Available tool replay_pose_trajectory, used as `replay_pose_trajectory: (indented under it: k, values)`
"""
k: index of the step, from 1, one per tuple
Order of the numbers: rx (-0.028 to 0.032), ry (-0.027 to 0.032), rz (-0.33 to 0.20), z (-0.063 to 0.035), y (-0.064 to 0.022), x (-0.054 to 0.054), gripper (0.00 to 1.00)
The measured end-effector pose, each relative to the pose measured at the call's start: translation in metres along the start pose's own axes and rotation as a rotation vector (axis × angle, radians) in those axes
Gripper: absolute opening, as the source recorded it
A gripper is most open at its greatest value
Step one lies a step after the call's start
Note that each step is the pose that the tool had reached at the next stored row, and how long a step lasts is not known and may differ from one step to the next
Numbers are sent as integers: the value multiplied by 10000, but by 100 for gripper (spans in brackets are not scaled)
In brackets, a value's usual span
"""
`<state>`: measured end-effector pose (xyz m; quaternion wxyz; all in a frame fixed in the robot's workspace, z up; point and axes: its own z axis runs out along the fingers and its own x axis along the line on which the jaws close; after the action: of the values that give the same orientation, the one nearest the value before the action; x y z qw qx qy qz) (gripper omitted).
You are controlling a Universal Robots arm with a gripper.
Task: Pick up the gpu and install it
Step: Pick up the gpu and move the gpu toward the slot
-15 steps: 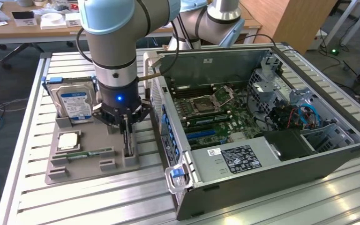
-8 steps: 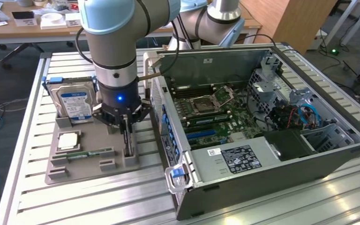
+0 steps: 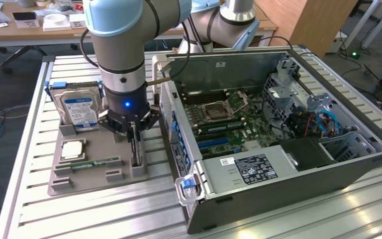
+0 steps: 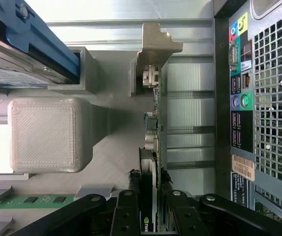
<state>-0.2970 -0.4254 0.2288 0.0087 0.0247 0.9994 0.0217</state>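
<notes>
The gpu [image 3: 136,149] stands on edge in a slot of the grey holder tray [image 3: 88,181], a thin dark card just left of the open computer case [image 3: 270,199] in the exterior view. My gripper [image 3: 135,130] has come straight down over it. In the wrist view the card [image 4: 149,162] runs away from me, its pale metal bracket [image 4: 163,118] at the far end. My gripper [image 4: 149,181] is shut on the card's top edge, one black fingertip [image 4: 132,178] pressed against each face. The card still sits in its slot.
On the same tray a silver hard drive with a blue label [image 3: 78,109] stands upright, with a processor [image 3: 71,149] lying flat and a green memory stick [image 3: 95,163] standing on edge. The case lies open, motherboard [image 3: 221,117] exposed. A second arm's base [image 3: 234,20] stands behind it.
</notes>
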Motion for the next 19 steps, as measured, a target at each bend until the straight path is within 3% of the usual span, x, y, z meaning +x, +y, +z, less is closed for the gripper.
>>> replay_pose_trajectory:
  k: [6, 9, 19]
  values:
    - [1, 0, 1, -57, 2, -1, 26]
    - [0, 0, 0, -330, 14, -6, 26]
    - [0, -1, 0, -590, 26, -10, 26]
